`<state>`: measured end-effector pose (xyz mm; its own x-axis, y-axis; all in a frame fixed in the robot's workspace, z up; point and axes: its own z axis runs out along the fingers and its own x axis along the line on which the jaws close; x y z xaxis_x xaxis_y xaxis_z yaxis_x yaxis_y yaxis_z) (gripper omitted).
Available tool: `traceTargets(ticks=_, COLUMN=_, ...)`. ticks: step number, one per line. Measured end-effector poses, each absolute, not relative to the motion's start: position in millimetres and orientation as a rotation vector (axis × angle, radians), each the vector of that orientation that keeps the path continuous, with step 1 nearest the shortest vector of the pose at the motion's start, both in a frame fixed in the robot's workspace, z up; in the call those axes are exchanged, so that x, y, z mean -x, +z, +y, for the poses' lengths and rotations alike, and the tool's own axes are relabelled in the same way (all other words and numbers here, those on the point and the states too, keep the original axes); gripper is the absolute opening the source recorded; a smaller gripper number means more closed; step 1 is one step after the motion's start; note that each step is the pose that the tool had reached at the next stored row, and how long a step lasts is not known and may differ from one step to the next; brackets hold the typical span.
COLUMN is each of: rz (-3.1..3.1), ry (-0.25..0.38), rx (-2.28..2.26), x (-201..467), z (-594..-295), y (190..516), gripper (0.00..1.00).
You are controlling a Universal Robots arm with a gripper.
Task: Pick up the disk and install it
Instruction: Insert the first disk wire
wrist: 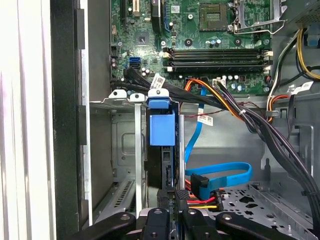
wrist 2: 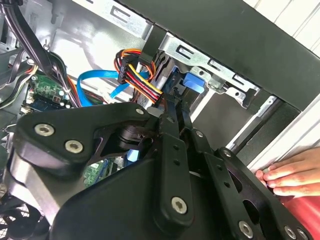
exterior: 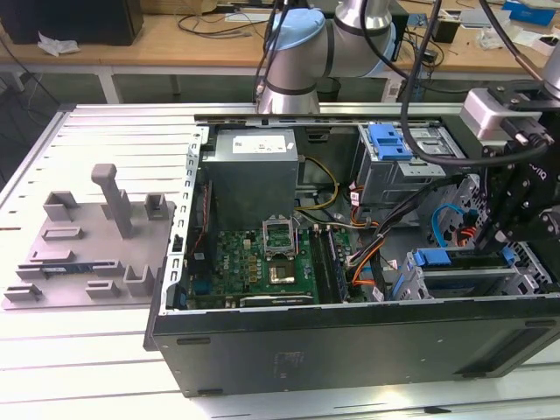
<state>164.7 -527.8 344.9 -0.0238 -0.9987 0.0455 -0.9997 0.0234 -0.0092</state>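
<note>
One gripper [wrist: 170, 212] is closed on the disk [wrist: 162, 150], standing edgewise inside the metal bay [wrist: 117, 150].

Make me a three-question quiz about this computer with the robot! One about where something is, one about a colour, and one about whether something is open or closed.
1. Where is the disk?
A. Lying on the grey plastic stand
B. Standing in the metal drive cage inside the computer case
C. On the wooden bench

2. What colour is the big circuit board?
A. Red
B. Green
C. White

3. How is the computer case's side?
A. Open, with the insides showing
B. Closed with a panel
C. Covered by a cloth

Answers:
1. B: in the first wrist view, the disk's blue bracket sits upright between the cage's metal walls.
2. B: the board is green in the exterior view.
3. A: the board, cables and cages are all uncovered.
</note>
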Motion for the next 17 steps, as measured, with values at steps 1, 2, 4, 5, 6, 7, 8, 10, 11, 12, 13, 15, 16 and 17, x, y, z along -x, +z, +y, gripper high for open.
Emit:
traceTargets(ticks=1, rz=-2.229, ry=0.060, rx=-2.177, x=-164.5, z=-527.8, y=344.2, gripper=0.16)
traceTargets(ticks=2, rz=-2.229, ry=0.061, rx=-2.177, x=-164.5, z=-527.8, y=343.9, gripper=0.16)
traceTargets(ticks=4, rz=-2.229, ry=0.061, rx=-2.177, x=-164.4, z=-527.8, y=343.2, gripper=0.16)
traceTargets(ticks=5, rz=-2.229, ry=0.062, rx=-2.177, x=-164.3, z=-527.8, y=342.9, gripper=0.16)
traceTargets(ticks=6, rz=-2.229, ry=0.062, rx=-2.177, x=-164.3, z=-527.8, y=342.4, gripper=0.16)
traceTargets(ticks=7, rz=-2.229, ry=0.062, rx=-2.177, x=-164.3, z=-527.8, y=342.0, gripper=0.16)
traceTargets(ticks=8, rz=-2.229, ry=0.062, rx=-2.177, x=-164.2, z=-527.8, y=341.6, gripper=0.16)
traceTargets(ticks=10, rz=-2.229, ry=0.063, rx=-2.177, x=-164.2, z=-527.8, y=341.3, gripper=0.16)
traceTargets(ticks=11, rz=-2.230, ry=0.062, rx=-2.177, x=-164.2, z=-527.8, y=341.2, gripper=0.16)
traceTargets(ticks=12, rz=-2.230, ry=0.062, rx=-2.178, x=-164.2, z=-527.8, y=341.5, gripper=0.16)
traceTargets(ticks=13, rz=-2.230, ry=0.061, rx=-2.178, x=-164.2, z=-527.7, y=342.3, gripper=0.16)
traceTargets(ticks=15, rz=-2.229, ry=0.062, rx=-2.177, x=-164.2, z=-527.8, y=345.2, gripper=0.16)
traceTargets(ticks=16, rz=-2.230, ry=0.062, rx=-2.177, x=-164.2, z=-527.8, y=346.4, gripper=0.16)
traceTargets(ticks=17, rz=-2.230, ry=0.062, rx=-2.177, x=-164.2, z=-527.8, y=347.2, gripper=0.16)
